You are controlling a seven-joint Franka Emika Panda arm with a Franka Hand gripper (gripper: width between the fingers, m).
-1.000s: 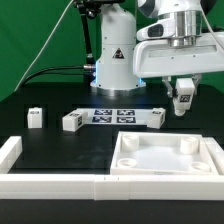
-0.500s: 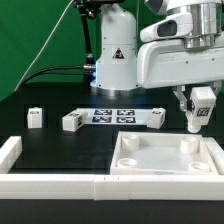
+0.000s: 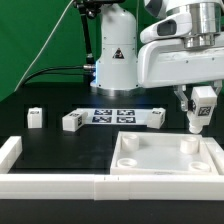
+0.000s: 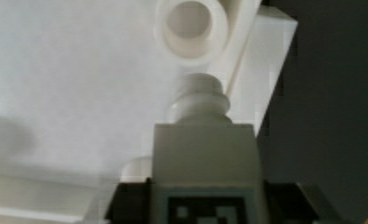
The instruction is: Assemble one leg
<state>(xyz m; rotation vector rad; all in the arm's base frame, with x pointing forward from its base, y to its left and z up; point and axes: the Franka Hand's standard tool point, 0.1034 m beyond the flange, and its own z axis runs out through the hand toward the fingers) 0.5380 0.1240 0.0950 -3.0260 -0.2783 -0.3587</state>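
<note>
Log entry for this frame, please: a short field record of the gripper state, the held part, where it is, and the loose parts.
gripper: gripper, jaws shut on the leg
held part: the leg, upright
position: over the far corner, on the exterior view's right, of the large white square piece
contact with that piece: cannot tell
loose legs: three, at and, the last two flanking the marker board

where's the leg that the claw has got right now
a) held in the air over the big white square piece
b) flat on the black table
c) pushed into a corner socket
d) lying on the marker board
a: the claw is shut on the leg, which hangs above the large white square piece, its tip short of the empty corner socket.
</note>
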